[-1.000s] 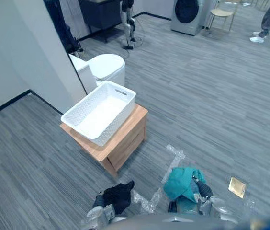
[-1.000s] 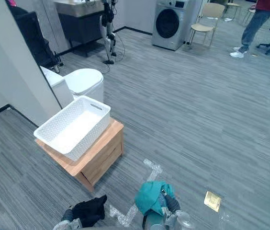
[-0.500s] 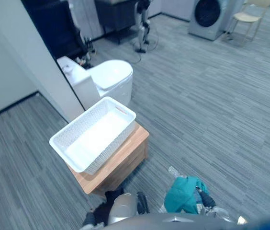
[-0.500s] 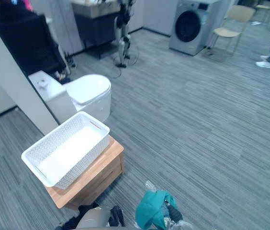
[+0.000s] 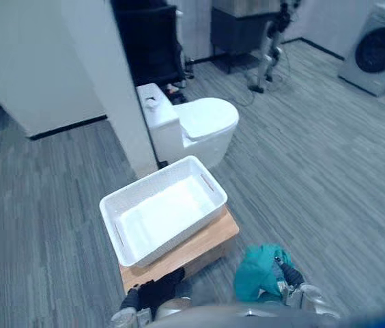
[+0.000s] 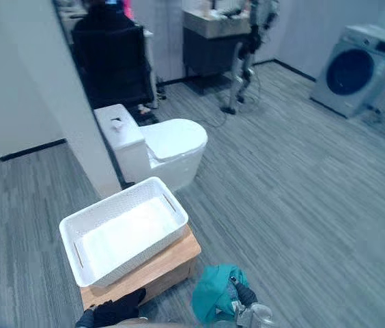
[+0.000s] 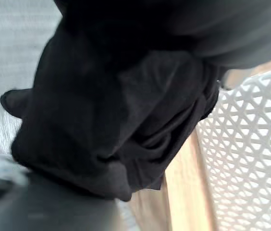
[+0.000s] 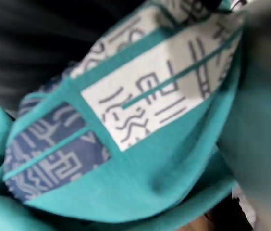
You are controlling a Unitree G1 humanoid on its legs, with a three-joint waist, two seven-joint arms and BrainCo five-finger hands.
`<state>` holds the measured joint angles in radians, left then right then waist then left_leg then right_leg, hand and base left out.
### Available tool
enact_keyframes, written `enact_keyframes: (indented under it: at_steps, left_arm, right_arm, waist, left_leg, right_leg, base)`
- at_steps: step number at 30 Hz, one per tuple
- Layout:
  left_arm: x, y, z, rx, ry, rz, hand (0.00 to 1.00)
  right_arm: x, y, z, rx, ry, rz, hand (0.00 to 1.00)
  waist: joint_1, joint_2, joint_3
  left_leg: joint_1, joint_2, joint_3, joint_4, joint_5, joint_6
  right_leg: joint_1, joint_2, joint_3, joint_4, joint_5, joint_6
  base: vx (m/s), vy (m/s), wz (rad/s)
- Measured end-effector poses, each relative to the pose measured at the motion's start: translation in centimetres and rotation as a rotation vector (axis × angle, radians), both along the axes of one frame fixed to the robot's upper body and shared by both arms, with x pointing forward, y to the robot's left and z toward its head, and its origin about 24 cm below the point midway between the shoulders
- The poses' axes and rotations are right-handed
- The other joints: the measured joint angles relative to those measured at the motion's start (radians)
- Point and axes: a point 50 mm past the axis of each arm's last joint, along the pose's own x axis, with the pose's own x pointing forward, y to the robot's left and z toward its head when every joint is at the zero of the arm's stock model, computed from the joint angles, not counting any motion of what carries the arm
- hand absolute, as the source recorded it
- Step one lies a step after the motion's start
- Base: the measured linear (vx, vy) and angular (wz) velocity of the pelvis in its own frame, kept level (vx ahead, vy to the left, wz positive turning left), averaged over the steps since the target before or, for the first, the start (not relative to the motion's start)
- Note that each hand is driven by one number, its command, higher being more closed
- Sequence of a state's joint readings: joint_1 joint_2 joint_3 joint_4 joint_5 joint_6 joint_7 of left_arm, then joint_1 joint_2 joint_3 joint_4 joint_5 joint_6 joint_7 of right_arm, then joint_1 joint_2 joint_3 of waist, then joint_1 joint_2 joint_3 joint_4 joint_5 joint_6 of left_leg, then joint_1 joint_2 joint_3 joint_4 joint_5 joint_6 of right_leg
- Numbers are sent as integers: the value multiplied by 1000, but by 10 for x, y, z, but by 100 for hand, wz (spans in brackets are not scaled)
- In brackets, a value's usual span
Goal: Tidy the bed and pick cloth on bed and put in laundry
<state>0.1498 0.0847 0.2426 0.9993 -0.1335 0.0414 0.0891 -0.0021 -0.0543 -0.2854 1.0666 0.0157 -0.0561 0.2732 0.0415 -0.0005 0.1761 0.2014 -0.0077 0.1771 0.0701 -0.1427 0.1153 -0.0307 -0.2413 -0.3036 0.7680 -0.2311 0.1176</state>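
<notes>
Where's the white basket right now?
In the left eye view, left of centre: the white basket sits on the wooden stand, with the toilet just beyond it.

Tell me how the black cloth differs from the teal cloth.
The black cloth is plain and dark; the teal cloth carries a printed patch of white and blue panels. The black cloth hangs at the robot's left, by the wooden stand; the teal cloth sits at its right, over the floor. Both are bunched up, and neither is in the white basket yet.
</notes>
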Motion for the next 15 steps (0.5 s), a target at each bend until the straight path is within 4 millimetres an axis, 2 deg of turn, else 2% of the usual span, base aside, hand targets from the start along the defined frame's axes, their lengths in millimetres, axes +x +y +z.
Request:
enact_keyframes:
  at_steps: [1,3,4,5,6,7,8,9,10,12,13,14,15]
  left_arm:
    - [1,0,0,-2,2,9,100]
    - [6,1,1,-8,-11,42,100]
    - [5,2,1,-9,-11,59,100]
    - [3,5,1,-4,-13,90,100]
    - [2,11,3,14,-23,125,100]
    - [1,5,1,8,-14,136,100]
    - [-5,-2,-1,0,-2,166,100]
    - [-5,-6,-1,2,5,183,100]
    - [-6,-7,-1,5,7,189,100]
    - [-4,-7,0,12,-12,228,100]
    - [-3,-5,1,23,-24,244,100]
    - [-3,-4,1,27,-25,254,100]
    - [-5,-1,1,36,-24,261,100]
  right_arm:
    - [0,1,0,1,-2,2,100]
    - [-2,5,-1,10,-3,0,100]
    - [-4,6,-2,13,0,0,100]
    - [-7,11,-3,18,8,15,100]
    - [-10,20,-5,40,19,23,100]
    - [-11,19,-5,36,24,23,100]
    - [-10,18,-4,31,19,29,100]
    - [-5,19,-3,27,6,61,100]
    - [-4,19,-2,24,3,72,100]
    - [-5,23,-2,37,6,98,100]
    - [-7,27,-3,58,16,113,100]
    - [-7,28,-3,64,18,118,100]
    - [-9,30,-4,71,28,119,100]
  waist:
    - [1,-4,2]
    - [1,-22,9]
    - [1,-28,5]
    - [1,-53,-7]
    - [11,-104,-20]
    - [18,-86,-16]
    - [27,-55,-21]
    - [25,-32,-19]
    - [23,-25,-21]
    - [18,-26,-25]
    - [27,-37,-32]
    - [29,-39,-35]
    - [26,-53,-40]
  left_leg:
    - [-1,8,-30,-1,2,-9]
    - [-19,14,-159,3,-7,-35]
    - [-27,8,-189,5,-9,-40]
    - [-53,-18,-238,14,-15,-57]
    - [-75,-57,-257,35,-25,-77]
    - [-77,-51,-267,52,-29,-86]
    - [-79,-26,-246,66,-33,-103]
    - [-83,-5,-244,78,-39,-117]
    - [-81,6,-244,77,-41,-122]
    - [-79,35,-238,72,-47,-139]
    - [-82,46,-214,62,-40,-152]
    - [-85,48,-178,55,-29,-156]
    - [-102,51,-122,50,-14,-153]
  right_leg:
    - [-2,18,29,-59,0,0]
    - [5,101,211,-287,2,2]
    - [6,118,257,-334,4,4]
    - [6,140,348,-422,26,1]
    - [10,123,393,-461,5,-41]
    - [6,126,370,-450,-1,-50]
    - [13,135,337,-457,-13,-53]
    - [37,145,302,-476,-11,-60]
    - [51,150,285,-489,-10,-62]
    - [101,168,231,-534,-4,-73]
    - [122,171,200,-553,0,-78]
    - [127,166,190,-555,0,-79]
    - [130,152,162,-555,2,-77]
  base:
    - [-254,5,140]
    - [-245,-76,146]
    - [-211,-189,142]
    - [-117,-330,131]
    - [-88,-318,117]
    - [30,-310,75]
    - [104,-200,50]
    - [151,-202,52]
    - [178,-165,66]
    - [192,-116,65]
    - [183,-53,50]
    - [154,-5,57]
    - [128,74,98]
